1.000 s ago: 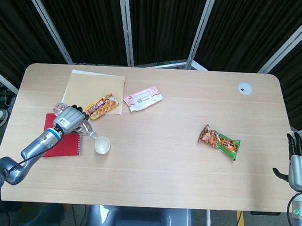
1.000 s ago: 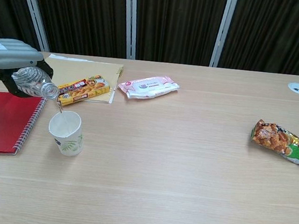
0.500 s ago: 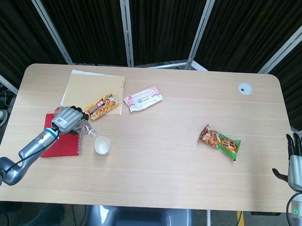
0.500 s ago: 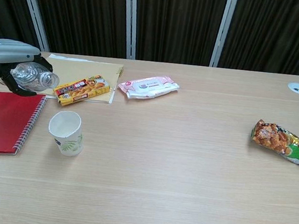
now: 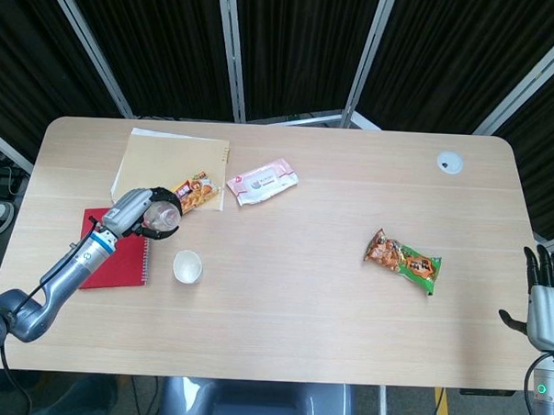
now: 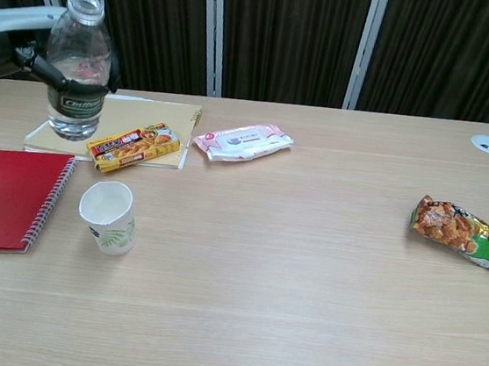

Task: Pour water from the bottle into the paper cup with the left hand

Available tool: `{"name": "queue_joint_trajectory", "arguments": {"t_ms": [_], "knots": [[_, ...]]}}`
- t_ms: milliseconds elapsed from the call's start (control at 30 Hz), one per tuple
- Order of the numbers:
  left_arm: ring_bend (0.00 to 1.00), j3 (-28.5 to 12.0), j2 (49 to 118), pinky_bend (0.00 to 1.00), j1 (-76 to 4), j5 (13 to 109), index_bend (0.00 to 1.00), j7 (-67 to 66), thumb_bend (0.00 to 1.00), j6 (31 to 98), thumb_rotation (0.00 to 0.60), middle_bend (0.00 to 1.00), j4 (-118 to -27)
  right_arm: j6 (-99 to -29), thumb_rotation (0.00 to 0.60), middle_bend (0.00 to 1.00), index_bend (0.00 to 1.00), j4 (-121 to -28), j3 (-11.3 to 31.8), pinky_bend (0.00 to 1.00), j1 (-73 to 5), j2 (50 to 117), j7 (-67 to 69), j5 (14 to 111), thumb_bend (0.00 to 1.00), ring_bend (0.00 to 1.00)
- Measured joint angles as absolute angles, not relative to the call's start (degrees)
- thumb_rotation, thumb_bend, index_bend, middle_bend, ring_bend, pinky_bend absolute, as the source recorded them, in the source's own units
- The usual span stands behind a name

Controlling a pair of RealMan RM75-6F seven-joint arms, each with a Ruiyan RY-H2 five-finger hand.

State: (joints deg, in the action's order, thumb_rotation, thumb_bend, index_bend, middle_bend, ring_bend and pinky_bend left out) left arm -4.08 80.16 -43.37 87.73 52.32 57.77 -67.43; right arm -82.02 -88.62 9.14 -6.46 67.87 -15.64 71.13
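Bottle [image 6: 78, 67] upright, uncapped, lifted clear of the tabletop [image 6: 305, 269], with the left hand [image 5: 141, 211] wrapped around its middle, above the manila folder [image 6: 137, 118] and just behind the red notebook [image 6: 4, 195]. Paper cup [image 6: 108, 217] stands open-mouthed on the tabletop, in front of the bottle and just beside the notebook's spiral edge. A yellow snack pack [image 6: 136, 146] lies across the folder's corner, a pink wipes packet [image 6: 242, 141] sits further right, and a green-orange snack bag [image 6: 464, 233] is well apart on the right. Right hand [image 5: 546, 297] hangs off the tabletop's edge, fingers straight and slightly spread, holding nothing.
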Motion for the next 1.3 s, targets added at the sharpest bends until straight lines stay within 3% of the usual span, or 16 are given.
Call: {"name": "queue_joint_trajectory", "arguments": {"t_ms": [200,467,767,1300], "knots": [[0.32,-7.1,81.7,0.33,-43.8,86.5,0.58,63.3,0.50,59.6,0.600,0.51,-75.6,-82.2,0.600,0.00,0.00,-88.8,9.1,0.00,-6.4,67.8,-15.6,71.2,0.00,0.00],[0.32,-8.0,88.6,0.33,-45.7,84.3,0.58,62.3,0.50,56.5,0.600,0.51,-77.0,-81.8,0.600,0.00,0.00,-88.5,9.2,0.00,-6.5,67.9,-15.8,70.7,0.00,0.00],[0.32,-8.0,98.3,0.33,-48.0,82.1,0.58,57.7,0.50,51.9,0.600,0.51,-72.0,-81.0,0.600,0.00,0.00,-87.8,9.4,0.00,-6.7,68.0,-15.9,69.6,0.00,0.00],[0.31,-5.5,108.5,0.32,-47.6,83.3,0.57,55.8,0.46,51.5,0.600,0.50,-61.1,-80.1,0.600,0.00,0.00,-87.7,9.4,0.00,-6.8,67.7,-15.4,68.9,0.00,0.00]]}}
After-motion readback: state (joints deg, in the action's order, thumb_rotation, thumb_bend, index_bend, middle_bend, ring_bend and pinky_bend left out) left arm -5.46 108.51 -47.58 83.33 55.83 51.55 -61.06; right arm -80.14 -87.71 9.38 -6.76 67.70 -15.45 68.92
